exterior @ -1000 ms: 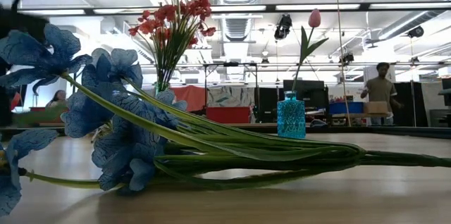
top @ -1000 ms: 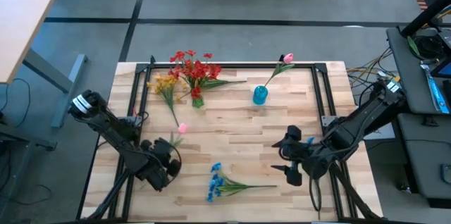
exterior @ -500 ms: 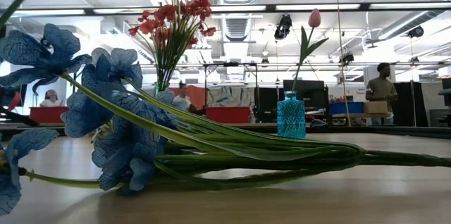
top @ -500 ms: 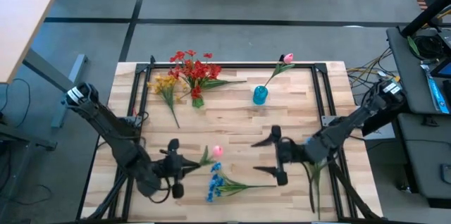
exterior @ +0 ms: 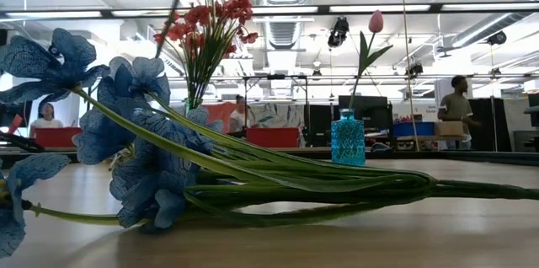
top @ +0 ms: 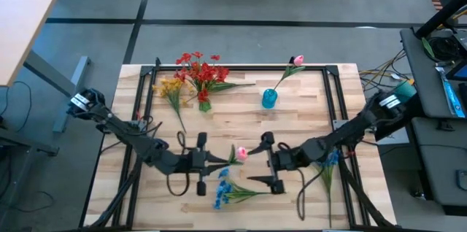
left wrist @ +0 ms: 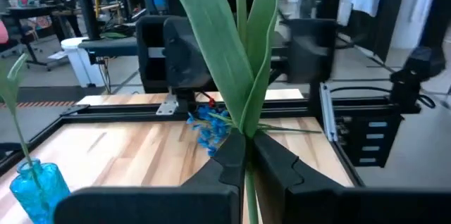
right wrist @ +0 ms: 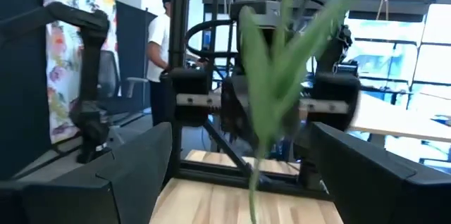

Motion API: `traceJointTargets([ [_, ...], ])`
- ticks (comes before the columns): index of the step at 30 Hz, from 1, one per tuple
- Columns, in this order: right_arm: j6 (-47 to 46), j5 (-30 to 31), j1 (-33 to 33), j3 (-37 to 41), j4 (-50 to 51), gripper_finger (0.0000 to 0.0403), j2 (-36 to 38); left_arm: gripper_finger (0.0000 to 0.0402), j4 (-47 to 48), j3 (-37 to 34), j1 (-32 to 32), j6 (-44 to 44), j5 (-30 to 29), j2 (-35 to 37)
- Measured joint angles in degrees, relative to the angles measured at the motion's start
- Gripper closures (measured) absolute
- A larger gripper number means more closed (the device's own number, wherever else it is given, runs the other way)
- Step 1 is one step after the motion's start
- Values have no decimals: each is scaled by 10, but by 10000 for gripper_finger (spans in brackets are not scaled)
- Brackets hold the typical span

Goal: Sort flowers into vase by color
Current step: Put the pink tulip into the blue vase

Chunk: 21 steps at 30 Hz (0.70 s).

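Mid-table | left claw (top: 211,163) clamps pink tulip (top: 239,152) stem | right claw (top: 264,163) wide, facing it

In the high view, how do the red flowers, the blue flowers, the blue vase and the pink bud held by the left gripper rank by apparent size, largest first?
1. red flowers
2. blue flowers
3. blue vase
4. pink bud, in the left gripper

The vase and the bud look close in size, so their order is unsure.
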<state>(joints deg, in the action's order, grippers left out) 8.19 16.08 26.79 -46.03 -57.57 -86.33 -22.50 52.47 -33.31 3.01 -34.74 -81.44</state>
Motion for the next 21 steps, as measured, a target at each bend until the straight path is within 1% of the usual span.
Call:
traceJointTargets([
  [3,-6,9,-9,-30,0,76,-25,401,-23,0,14,0,13,-18],
  [6,-13,27,-17,-56,3,76,-43,401,-42,0,20,0,13,-32],
  [9,-15,32,-23,-70,3,80,-54,401,-44,0,21,0,14,-40],
  [12,-18,31,-25,-77,3,104,-56,401,-49,0,21,0,13,-40],
  [15,-21,32,-25,-78,3,158,-54,401,-50,0,21,0,14,-40],
  [21,-26,35,-28,-78,3,317,-53,401,-52,0,21,0,9,-40],
])
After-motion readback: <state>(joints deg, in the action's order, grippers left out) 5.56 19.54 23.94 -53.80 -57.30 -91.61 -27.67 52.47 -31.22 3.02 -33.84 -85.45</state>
